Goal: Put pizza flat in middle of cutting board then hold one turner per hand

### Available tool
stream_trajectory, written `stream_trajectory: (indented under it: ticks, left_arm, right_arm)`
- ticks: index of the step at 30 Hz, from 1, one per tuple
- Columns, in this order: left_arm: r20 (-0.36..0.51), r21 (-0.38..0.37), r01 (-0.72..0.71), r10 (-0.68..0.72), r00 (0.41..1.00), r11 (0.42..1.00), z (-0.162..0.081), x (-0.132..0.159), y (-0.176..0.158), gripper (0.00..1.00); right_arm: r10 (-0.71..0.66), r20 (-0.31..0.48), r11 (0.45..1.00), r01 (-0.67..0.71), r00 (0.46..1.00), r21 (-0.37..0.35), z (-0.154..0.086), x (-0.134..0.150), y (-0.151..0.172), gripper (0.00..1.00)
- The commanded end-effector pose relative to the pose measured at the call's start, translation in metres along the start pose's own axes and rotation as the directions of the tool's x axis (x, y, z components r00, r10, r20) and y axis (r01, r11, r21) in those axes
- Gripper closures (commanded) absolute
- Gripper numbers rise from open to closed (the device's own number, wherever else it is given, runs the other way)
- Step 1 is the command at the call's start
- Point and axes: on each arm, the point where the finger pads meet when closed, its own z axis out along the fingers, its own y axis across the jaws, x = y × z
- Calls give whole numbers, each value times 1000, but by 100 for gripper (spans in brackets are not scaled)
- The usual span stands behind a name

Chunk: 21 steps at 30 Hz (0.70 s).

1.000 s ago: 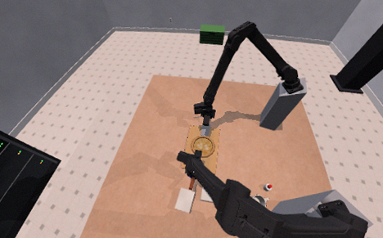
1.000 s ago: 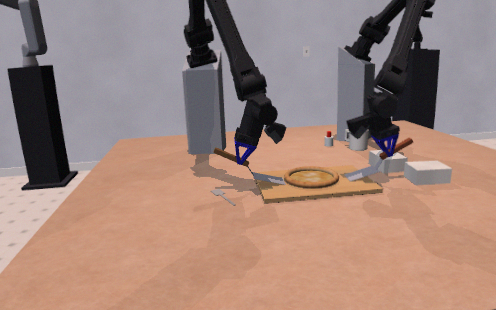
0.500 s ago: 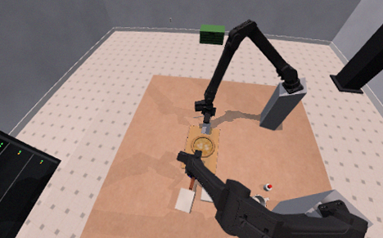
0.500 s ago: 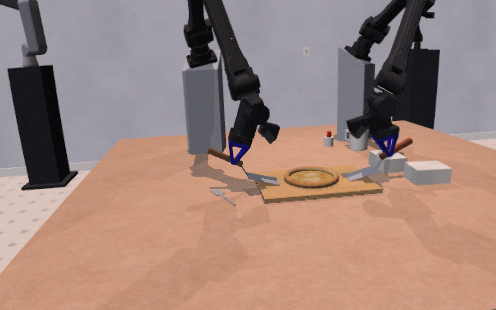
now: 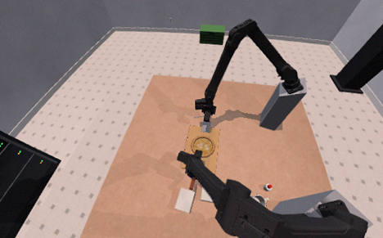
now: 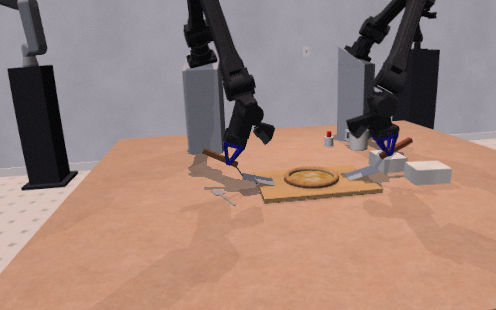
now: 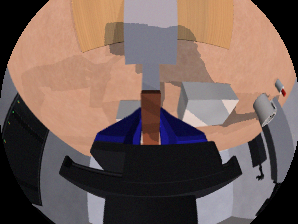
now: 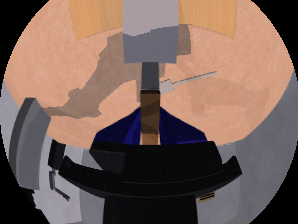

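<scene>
The round pizza [image 5: 202, 146] [image 6: 311, 177] lies flat near the middle of the wooden cutting board [image 5: 214, 134] [image 6: 350, 186]. My left gripper [image 6: 389, 152] [image 7: 150, 111] is shut on the red-brown handle of a turner, whose blade [image 6: 362, 173] [image 7: 150, 40] slants down over the board's right end in the exterior view. My right gripper [image 6: 230, 161] [image 8: 150, 125] is shut on the brown handle of the other turner, whose blade [image 6: 260, 179] [image 8: 150, 45] reaches over the board's left end there. Neither blade overlaps the pizza in the exterior view. Whether the blades touch the board is unclear.
Two white blocks [image 6: 427, 173] [image 6: 387, 162] stand beyond the board on the left gripper's side. A grey mug [image 6: 358, 140] [image 7: 264, 109] and a red-capped bottle [image 5: 268, 187] [image 6: 328, 139] stand farther back. A small fork-like utensil [image 6: 221, 193] [image 8: 192, 78] lies beside the right turner.
</scene>
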Motion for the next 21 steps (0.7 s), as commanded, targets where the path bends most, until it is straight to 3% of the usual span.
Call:
stream_trajectory:
  ticks: [1, 3, 4, 5, 9, 12, 13, 15, 21]
  left_arm:
    - [16, -44, 6, -6, 1000, 999, -44, -2, 13, 94]
    - [23, -71, 39, -38, 999, 997, -61, 3, 38, 94]
    - [15, -40, 5, -4, 1000, 999, -54, 0, 13, 94]
    - [15, -42, 7, -6, 1000, 999, -58, 2, 15, 94]
    - [17, -47, 8, -7, 1000, 999, -72, 5, 14, 94]
    - [16, -46, 1, 0, 1000, 999, -69, 4, 14, 94]
    - [6, -24, 24, -24, 1000, 999, -49, 16, 4, 94]
    - [16, -43, 6, -6, 1000, 999, -81, 9, 9, 94]
    - [20, -47, 6, -5, 1000, 999, -102, 13, 10, 94]
  right_arm:
    - [3, 15, 1000, -3, 1000, 27, -32, -1, -8, 94]
    - [9, 18, 999, -10, 1000, 35, -43, 2, -17, 94]
    - [17, 22, 999, -18, 1000, 48, -50, 2, -28, 94]
    - [5, 16, 1000, -5, 1000, 29, -47, 4, -11, 94]
    - [10, 16, 999, -10, 1000, 30, -59, 9, -10, 94]
    - [6, 8, 1000, -6, 1000, 17, -49, 11, -5, 94]
    - [1, 10, 1000, -1, 1000, 8, -50, 9, 3, 94]
    - [10, 17, 999, -11, 1000, 30, -70, 13, -7, 94]
    - [30, 30, 997, -32, 999, 64, -100, 17, -35, 94]
